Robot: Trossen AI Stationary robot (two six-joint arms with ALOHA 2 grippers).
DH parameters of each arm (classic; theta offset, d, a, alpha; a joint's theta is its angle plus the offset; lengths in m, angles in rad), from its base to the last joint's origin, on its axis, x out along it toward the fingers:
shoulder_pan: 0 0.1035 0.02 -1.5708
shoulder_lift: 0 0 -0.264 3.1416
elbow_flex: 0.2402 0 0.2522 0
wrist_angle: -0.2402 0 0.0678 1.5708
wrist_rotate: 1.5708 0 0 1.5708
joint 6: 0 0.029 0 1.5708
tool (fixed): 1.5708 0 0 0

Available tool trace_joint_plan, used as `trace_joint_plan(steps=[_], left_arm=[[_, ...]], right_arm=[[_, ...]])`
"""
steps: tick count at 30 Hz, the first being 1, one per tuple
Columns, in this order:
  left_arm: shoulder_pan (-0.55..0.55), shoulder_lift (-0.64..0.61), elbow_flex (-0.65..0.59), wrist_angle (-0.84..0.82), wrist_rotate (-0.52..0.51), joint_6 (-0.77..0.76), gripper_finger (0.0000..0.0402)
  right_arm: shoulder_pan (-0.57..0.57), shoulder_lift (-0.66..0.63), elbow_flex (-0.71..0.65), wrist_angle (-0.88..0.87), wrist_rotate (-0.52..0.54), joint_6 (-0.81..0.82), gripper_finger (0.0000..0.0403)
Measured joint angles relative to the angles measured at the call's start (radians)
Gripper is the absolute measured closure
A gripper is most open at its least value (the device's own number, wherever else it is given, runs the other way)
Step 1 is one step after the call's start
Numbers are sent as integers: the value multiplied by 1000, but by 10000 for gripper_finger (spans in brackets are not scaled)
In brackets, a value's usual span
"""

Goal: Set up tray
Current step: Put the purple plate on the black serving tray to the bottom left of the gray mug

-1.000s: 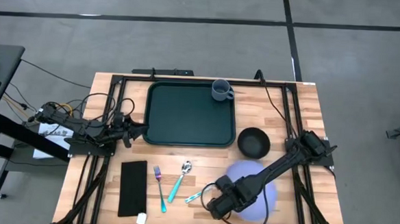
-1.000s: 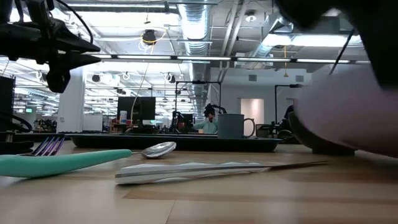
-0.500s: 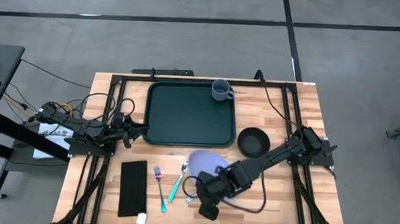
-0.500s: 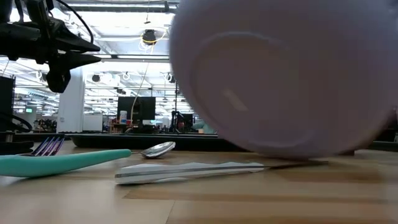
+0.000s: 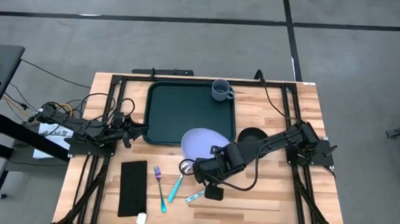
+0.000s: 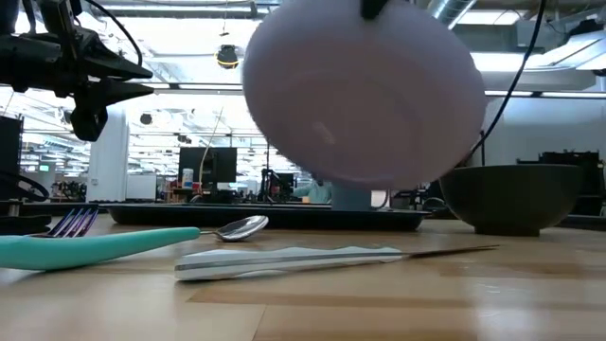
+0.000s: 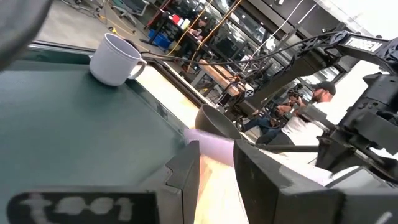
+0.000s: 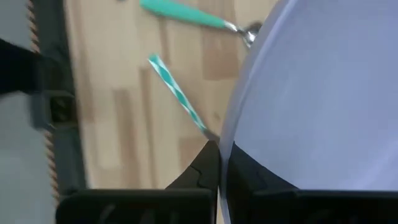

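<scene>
Tray point(image 5: 189, 115) just beyond right gripper point(image 5: 209, 164), pinched shut on lilac plate point(image 5: 204, 144); airborne in low view, overlapping tray's near rim from above.

Matt plastic tray point(image 5: 179, 114); wooden table point(image 5: 298, 206); shiny spoon point(image 6: 232, 228)

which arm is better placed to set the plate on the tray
Right. The right gripper already grips the plate by its rim, raised over the near edge of the tray. The left gripper waits empty at the tray's left side.
</scene>
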Motion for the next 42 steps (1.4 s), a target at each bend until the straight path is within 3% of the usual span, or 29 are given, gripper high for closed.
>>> trace_joint_plan(steps=[8, 22, 32, 42], left_arm=[[0, 0, 0, -1, -25, 7, 315], [0, 0, 0, -1, -34, 7, 315], [0, 0, 0, 1, -69, 7, 315], [0, 0, 0, -1, -96, 7, 315]], right_arm=[[-90, 8, 0, -26, 30, -172, 403], [-321, 8, 0, 21, 33, -299, 403], [-344, 134, 0, 53, 20, -358, 403], [-358, 239, 0, 31, 28, -307, 403]])
